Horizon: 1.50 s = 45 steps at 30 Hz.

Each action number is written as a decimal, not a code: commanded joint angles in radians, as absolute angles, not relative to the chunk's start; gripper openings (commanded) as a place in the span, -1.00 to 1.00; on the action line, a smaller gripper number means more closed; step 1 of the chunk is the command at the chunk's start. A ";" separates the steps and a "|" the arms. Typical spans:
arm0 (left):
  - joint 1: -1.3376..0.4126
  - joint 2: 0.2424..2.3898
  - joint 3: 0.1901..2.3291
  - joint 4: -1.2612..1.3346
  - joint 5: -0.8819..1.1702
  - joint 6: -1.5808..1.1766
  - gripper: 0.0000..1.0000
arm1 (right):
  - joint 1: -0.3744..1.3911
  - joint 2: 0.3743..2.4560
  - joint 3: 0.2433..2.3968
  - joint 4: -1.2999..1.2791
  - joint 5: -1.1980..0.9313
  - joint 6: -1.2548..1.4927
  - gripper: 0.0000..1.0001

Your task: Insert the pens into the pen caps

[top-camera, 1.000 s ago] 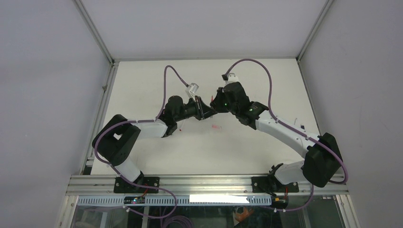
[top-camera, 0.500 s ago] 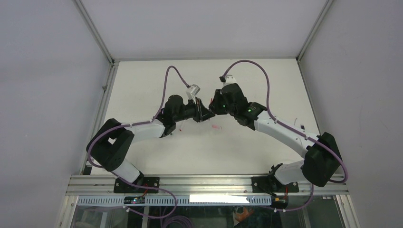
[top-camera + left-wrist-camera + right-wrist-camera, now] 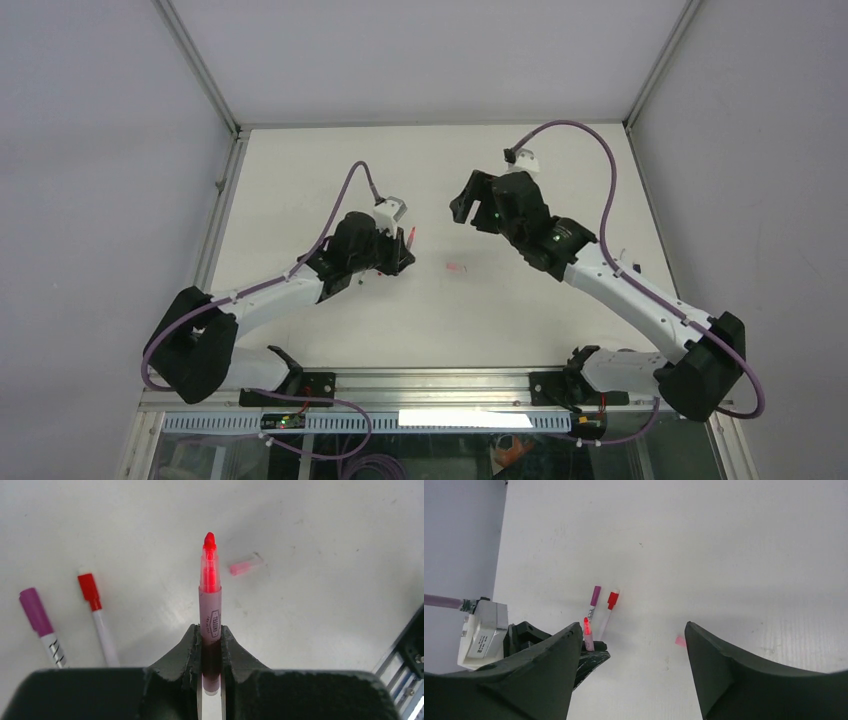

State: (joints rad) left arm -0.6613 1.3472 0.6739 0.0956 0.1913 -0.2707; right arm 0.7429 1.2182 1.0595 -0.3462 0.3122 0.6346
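Note:
My left gripper (image 3: 210, 630) is shut on a pink-barrelled pen (image 3: 210, 605), whose bright red end points away from the jaws above the table. From above, this pen (image 3: 411, 236) sticks out of the left gripper (image 3: 400, 248) left of centre. A small pink pen cap (image 3: 245, 566) lies loose on the table beyond the pen's tip, and it shows too in the top view (image 3: 455, 268). My right gripper (image 3: 462, 205) hangs open and empty, apart from the left one. Between its wide fingers (image 3: 631, 630) I see the cap (image 3: 680, 640) and the held pen (image 3: 587, 632).
Two more pens lie side by side on the table left of the held one: a white pen with a red end (image 3: 95, 610) and one with a magenta end (image 3: 40, 617). Both show in the right wrist view, red (image 3: 611, 602) and magenta (image 3: 595, 597). Metal rails (image 3: 215, 230) edge the table.
The two grippers were together at the table's middle. The right one has opened and drawn back to the right. The left arm has pulled back left with the pen still in it.

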 commanded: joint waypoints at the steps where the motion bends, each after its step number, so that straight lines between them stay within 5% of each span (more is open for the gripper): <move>1: -0.664 1.245 0.633 -0.025 0.054 -0.189 -1.00 | 0.716 1.239 1.112 -0.474 0.301 0.729 0.55; 8: -0.664 1.116 0.573 -0.052 -0.002 -0.149 -1.00 | 0.615 1.426 1.121 -0.538 -0.022 0.653 0.34; 17: -0.664 1.045 0.539 -0.054 -0.042 -0.156 -1.00 | 0.556 1.568 1.095 -0.472 -0.265 1.370 0.29; 29: -0.664 1.003 0.519 -0.060 -0.035 -0.167 -1.00 | 0.632 1.795 1.405 -1.104 -0.059 1.668 0.11; 34: -0.664 0.994 0.517 -0.061 -0.028 -0.172 -1.00 | 0.629 1.867 1.394 -1.099 -0.068 1.678 -0.06; 45: -0.664 0.995 0.514 -0.056 -0.014 -0.171 -1.00 | 0.620 1.903 1.375 -1.022 -0.006 1.686 -0.06</move>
State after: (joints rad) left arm -0.6613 1.0077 0.5236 -0.0830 -0.0250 -0.1715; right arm 0.6304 1.8908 1.3685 -1.0397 -0.0593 1.6550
